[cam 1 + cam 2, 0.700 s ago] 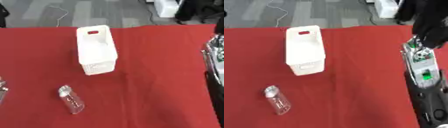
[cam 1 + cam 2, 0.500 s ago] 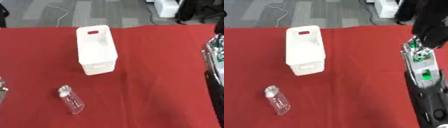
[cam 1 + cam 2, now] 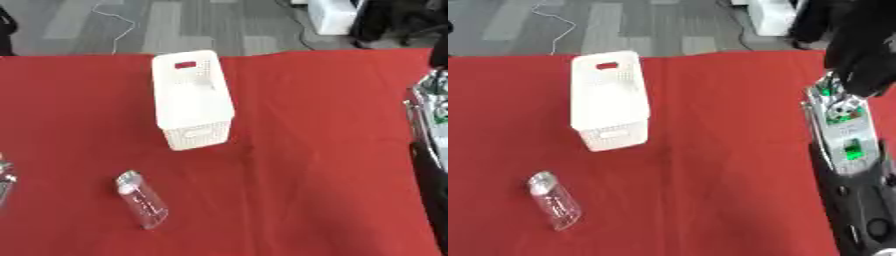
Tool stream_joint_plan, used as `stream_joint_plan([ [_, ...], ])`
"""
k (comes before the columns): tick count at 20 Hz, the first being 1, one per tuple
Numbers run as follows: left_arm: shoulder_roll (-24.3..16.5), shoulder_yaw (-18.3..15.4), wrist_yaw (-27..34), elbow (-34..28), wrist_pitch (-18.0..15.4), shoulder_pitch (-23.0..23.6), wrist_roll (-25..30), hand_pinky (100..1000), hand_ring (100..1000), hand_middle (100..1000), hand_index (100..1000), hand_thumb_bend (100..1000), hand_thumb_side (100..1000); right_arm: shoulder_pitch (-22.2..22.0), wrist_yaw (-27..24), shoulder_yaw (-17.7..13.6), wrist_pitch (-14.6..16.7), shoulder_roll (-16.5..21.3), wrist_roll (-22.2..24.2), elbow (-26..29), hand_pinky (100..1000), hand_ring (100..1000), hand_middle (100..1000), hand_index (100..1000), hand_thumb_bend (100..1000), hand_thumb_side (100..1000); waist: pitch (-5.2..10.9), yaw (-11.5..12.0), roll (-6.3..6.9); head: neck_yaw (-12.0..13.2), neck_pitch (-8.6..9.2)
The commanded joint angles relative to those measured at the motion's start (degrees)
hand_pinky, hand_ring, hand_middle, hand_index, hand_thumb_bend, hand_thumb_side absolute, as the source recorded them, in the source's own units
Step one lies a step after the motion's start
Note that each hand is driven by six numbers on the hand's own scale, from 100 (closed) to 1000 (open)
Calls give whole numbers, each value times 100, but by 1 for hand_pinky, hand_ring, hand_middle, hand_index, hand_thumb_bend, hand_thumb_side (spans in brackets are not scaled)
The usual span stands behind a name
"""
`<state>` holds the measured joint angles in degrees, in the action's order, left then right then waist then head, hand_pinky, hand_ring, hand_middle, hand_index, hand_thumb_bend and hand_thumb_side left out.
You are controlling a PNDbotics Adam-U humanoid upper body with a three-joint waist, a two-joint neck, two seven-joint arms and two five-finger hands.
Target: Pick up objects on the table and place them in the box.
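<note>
1. My right arm fills the 3 o'clock edge; I cannot tell how its fingers stand.
2. The white box stands at 12 o'clock on the red worktop; the clear bottle lies at 7 o'clock, apart.
3. Grey floor lies beyond.

This looks like a robotics lab or test room in an office-type building. A table under a red cloth fills the view, and beyond its 12 o'clock edge lies grey carpet tile flooring in lighter and darker strips. A thin white cable trails across it at 11 o'clock, and white equipment stands at 1 o'clock.
</note>
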<state>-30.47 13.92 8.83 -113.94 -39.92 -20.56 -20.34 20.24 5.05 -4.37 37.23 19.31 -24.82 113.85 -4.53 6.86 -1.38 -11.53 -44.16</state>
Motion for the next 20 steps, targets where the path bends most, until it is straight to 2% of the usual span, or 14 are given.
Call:
stream_joint_plan([
  [1, -327, 14, -211, -65, 243, 60, 178, 815, 701, 825, 837, 101, 823, 121, 31, -63, -12, 65, -48, 75, 347, 336, 334, 489, 100, 1000, 62, -25, 32, 12, 4],
  [4, -766, -10, -542, -65, 371, 52, 418, 821, 705, 826, 830, 100, 780, 133, 43, -72, -18, 60, -77, 75, 348, 337, 335, 489, 100, 1000, 68, -60, 69, 36, 4],
  [6, -1163, -20, -848, -65, 311, -25, 662, 801, 703, 823, 815, 100, 730, 137, 53, -68, -19, 71, -86, 75, 348, 337, 335, 489, 100, 1000, 70, -71, 96, 9, 4],
  [8, -1556, -22, -1222, -65, 203, -113, 880, 742, 672, 819, 800, 100, 681, 134, 63, -62, -22, 84, -89, 75, 348, 337, 335, 489, 100, 1000, 76, -76, 126, -11, 4],
  [12, -2226, 88, -1927, -65, -4, -342, 1230, 743, 684, 816, 784, 100, 621, 132, 63, -47, -32, 105, -88, 75, 348, 337, 335, 489, 100, 1000, 84, -92, 176, 0, 4],
  [15, -2606, 243, -2326, -65, -89, -568, 1591, 756, 693, 811, 778, 100, 618, 129, 60, -34, -34, 124, -78, 75, 348, 337, 334, 489, 100, 1000, 87, -102, 204, -19, 4],
  [17, -2782, 357, -2555, -65, -218, -734, 1893, 733, 636, 744, 741, 100, 597, 119, 58, -28, -43, 136, -67, 75, 346, 335, 333, 488, 100, 1000, 88, -108, 220, -42, 4],
  [19, -2934, 474, -2784, -65, -332, -872, 2261, 730, 633, 735, 744, 100, 639, 106, 64, -26, -71, 151, -56, 75, 344, 334, 332, 488, 100, 1000, 86, -111, 234, -85, 4],
  [20, -2997, 546, -2893, -65, -324, -935, 2501, 729, 632, 724, 742, 100, 585, 104, 64, -22, -83, 157, -52, 75, 344, 334, 332, 488, 100, 1000, 85, -115, 240, -98, 4],
])
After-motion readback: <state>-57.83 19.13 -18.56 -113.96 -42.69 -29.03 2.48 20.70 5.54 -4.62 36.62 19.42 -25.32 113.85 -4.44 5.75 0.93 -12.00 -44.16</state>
